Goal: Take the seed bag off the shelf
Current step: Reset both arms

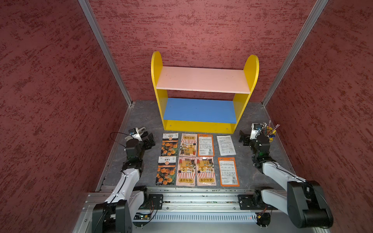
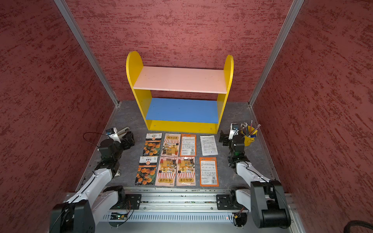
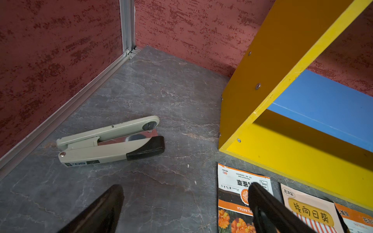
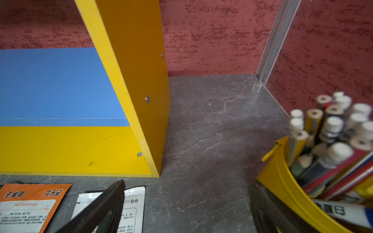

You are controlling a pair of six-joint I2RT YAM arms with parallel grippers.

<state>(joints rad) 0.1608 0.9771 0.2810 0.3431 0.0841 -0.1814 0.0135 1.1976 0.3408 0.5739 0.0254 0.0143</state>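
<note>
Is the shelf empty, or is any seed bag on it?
Empty. On the shelf, the pink upper board and blue lower board are bare; the seed bags lie flat on the table before it.

Soft, even light from overhead — the shelf [image 1: 202, 79] casts only a faint shadow under its upper board. Both top views bow at the edges. In the right wrist view the pencil cup [image 4: 286, 187] — nearest the lens — is blurred.
</note>
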